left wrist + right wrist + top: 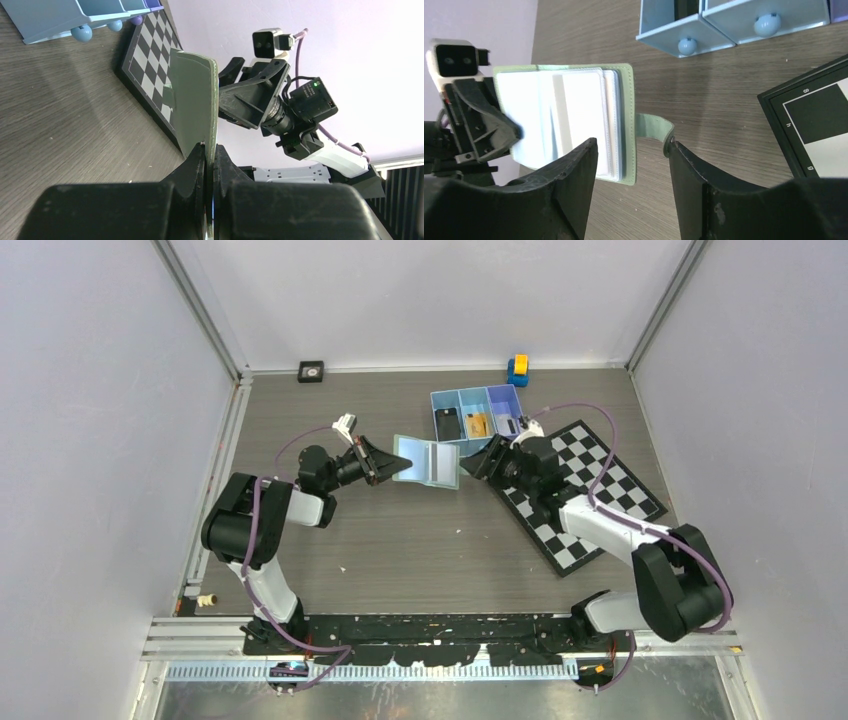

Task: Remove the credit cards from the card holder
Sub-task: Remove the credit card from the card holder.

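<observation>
The sage-green card holder (428,462) is held open above the table, pale inner faces up. My left gripper (390,466) is shut on its left edge; in the left wrist view the holder (192,105) stands edge-on between the closed fingers (210,152). My right gripper (488,460) is open and empty just right of it. In the right wrist view the holder (564,117) and its side tab (651,127) lie between the spread fingers (631,147). A black card (449,423) and a gold-orange card (477,424) lie in the blue tray. I cannot tell whether a pale card is in the sleeves.
The blue three-compartment tray (478,393) stands behind the holder, and it also shows in the right wrist view (724,22). A chessboard mat (590,490) lies under the right arm. A yellow-and-blue toy (518,369) and a small black square (311,370) sit by the back wall.
</observation>
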`<state>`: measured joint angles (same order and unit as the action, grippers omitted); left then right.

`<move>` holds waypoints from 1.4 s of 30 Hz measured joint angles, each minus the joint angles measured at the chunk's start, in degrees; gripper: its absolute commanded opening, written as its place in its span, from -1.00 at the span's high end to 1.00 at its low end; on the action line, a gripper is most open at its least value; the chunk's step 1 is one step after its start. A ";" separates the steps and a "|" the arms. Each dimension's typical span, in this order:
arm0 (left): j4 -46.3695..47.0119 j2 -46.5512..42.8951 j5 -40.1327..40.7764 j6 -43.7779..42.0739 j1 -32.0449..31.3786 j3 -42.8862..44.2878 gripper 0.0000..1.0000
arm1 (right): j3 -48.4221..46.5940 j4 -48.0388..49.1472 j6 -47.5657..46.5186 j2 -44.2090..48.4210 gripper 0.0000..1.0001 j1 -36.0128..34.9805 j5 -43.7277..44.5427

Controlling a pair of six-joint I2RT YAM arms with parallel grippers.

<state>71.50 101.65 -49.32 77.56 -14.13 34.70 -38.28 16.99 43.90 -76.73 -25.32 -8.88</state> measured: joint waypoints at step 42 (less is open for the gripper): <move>0.57 -1.42 4.42 1.66 -2.47 -4.46 1.00 | 10.34 10.43 8.37 1.42 -0.76 -0.87 2.91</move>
<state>72.07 100.22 -44.91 79.22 -16.60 30.24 -27.94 27.42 52.27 -75.31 -26.20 -5.98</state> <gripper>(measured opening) 0.039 0.875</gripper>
